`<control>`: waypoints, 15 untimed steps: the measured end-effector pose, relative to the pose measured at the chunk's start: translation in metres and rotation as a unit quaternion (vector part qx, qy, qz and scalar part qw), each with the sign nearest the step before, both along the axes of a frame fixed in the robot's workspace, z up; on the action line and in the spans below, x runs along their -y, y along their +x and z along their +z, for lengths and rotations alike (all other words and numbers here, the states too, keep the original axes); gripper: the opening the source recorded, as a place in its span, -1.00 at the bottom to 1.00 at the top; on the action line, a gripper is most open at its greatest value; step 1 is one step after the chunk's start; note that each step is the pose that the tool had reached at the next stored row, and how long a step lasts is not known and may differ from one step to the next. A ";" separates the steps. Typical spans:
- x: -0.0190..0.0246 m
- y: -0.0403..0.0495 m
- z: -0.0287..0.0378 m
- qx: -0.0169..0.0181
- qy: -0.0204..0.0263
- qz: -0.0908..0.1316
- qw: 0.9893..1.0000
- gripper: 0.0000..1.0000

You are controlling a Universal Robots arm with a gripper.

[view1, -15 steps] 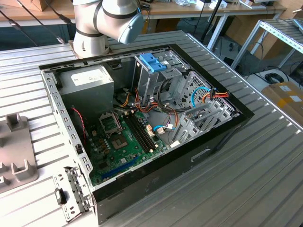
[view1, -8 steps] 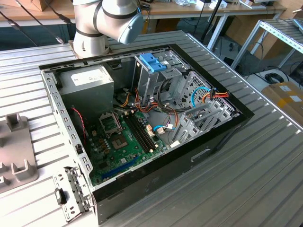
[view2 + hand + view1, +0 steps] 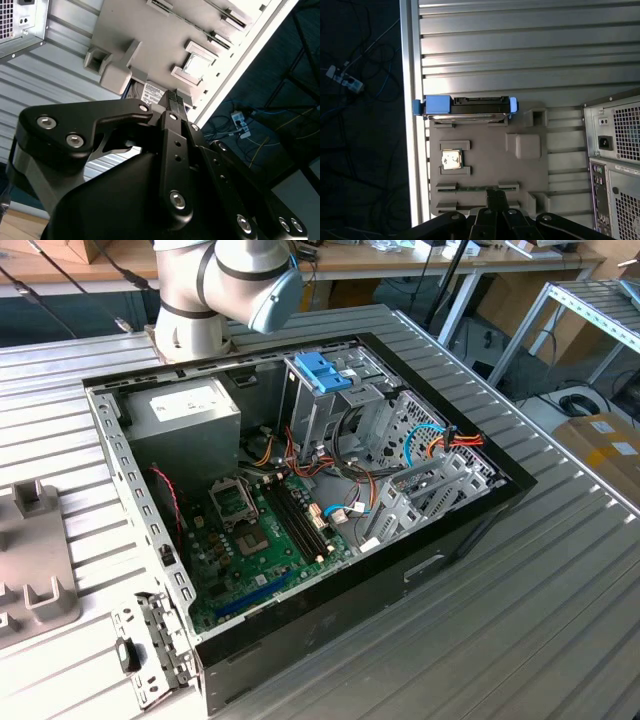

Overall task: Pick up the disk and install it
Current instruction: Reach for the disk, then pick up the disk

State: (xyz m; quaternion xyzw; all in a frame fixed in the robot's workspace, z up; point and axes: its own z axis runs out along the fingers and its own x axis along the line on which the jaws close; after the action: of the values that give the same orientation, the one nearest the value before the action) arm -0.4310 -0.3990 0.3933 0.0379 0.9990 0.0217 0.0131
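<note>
Rigidity and some weight seem likely in the shock-sensitive dark grey metal disk with light-blue plastic side frame (image 3: 470, 107), standing on edge in a grey moulded holder (image 3: 485, 165) at the ribbed metal table's (image 3: 520, 50) rim, best pinched across its flat faces, while the black fingers (image 3: 171, 102) hover over the holder, pressed together and empty.

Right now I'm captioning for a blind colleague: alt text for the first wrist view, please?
A disk with blue side rails stands on edge in a grey holder on a ribbed metal table. The black pincer hangs clear of it; a computer case sits beside the holder.
</note>
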 end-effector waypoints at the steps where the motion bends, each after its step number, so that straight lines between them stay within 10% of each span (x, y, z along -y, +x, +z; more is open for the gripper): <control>1: 0.0000 -0.0005 0.0000 0.000 0.000 0.000 1.000 -0.80; 15: 0.0000 -0.0076 0.0000 0.000 0.000 0.000 1.000 -0.80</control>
State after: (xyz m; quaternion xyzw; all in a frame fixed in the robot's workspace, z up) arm -0.4386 -0.3990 0.3933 0.0378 0.9990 0.0217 0.0131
